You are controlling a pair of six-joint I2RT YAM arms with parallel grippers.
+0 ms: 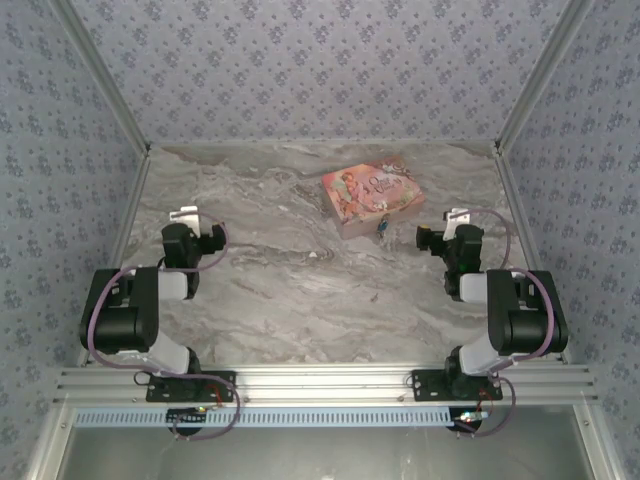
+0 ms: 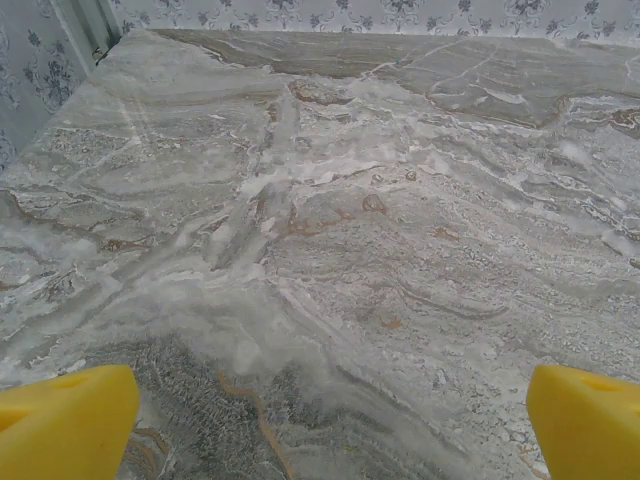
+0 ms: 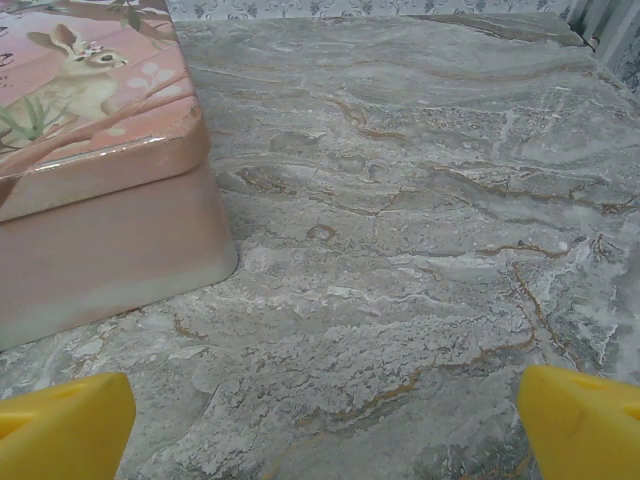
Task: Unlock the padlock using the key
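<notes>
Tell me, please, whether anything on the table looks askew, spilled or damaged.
Nothing serious: the flat pink illustrated box sits skewed to the grey marble table's edges, with the tiny blue padlock on its near side. Nothing looks spilled or damaged.

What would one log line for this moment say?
left claw: open, empty | right claw: open, empty | padlock: hanging on front of pink box, untouched

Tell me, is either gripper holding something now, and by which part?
Nothing is held. The left gripper and the right gripper are both open, only table between their fingers. The padlock hangs on the pink box.
</notes>
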